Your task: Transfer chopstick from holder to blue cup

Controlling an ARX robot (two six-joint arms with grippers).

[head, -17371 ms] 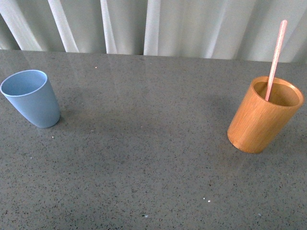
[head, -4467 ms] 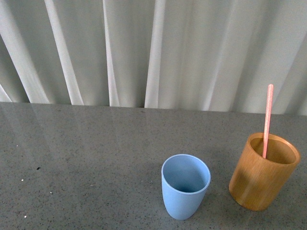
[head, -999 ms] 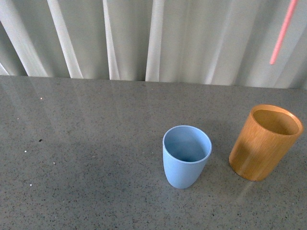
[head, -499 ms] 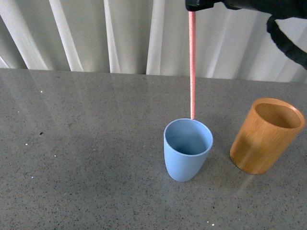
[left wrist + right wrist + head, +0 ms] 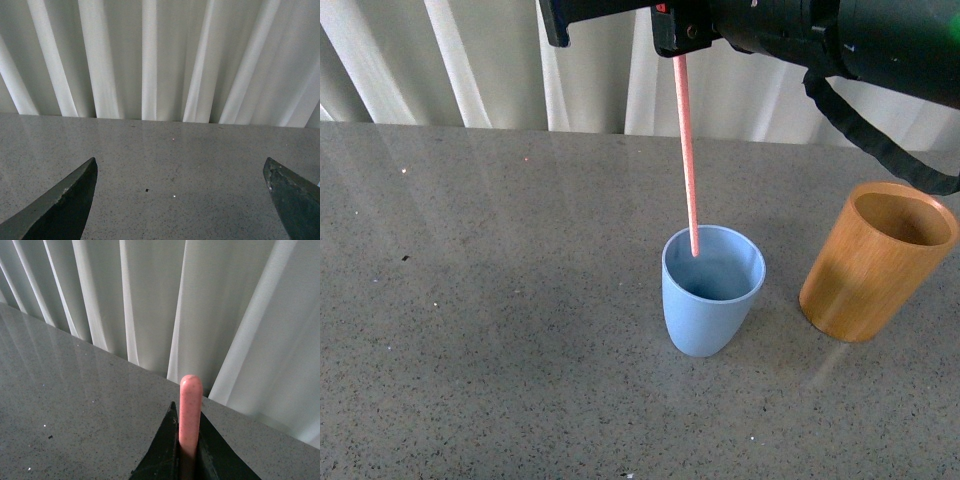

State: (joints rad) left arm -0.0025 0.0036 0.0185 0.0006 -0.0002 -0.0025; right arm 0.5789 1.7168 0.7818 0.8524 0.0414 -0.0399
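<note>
Front view: the right arm's black gripper (image 5: 678, 40) reaches in from above and is clamped on the top of the long, thin, pale pink-orange chopstick (image 5: 687, 150). The stick hangs nearly upright, its lower tip just inside the mouth of the plain light blue matte tumbler (image 5: 712, 290); this alignment judges as preparation for release into the cup. Whether the tip touches the cup floor cannot be told. The smooth orange-brown wooden cylinder holder (image 5: 875, 262), thick-walled, stands empty just beside the tumbler on the speckled grey stone tabletop (image 5: 500, 300).

Left wrist view: the left gripper (image 5: 180, 200) shows two dark, pointed fingertips (image 5: 65, 200) spread wide apart with nothing between them, over bare tabletop and pleated white curtain (image 5: 150, 55). It appears parked clear of the work.

Right wrist view: the dark fingers (image 5: 165, 455) close tightly around the rounded, glossy stick end (image 5: 190, 410), which protrudes beyond them.
</note>
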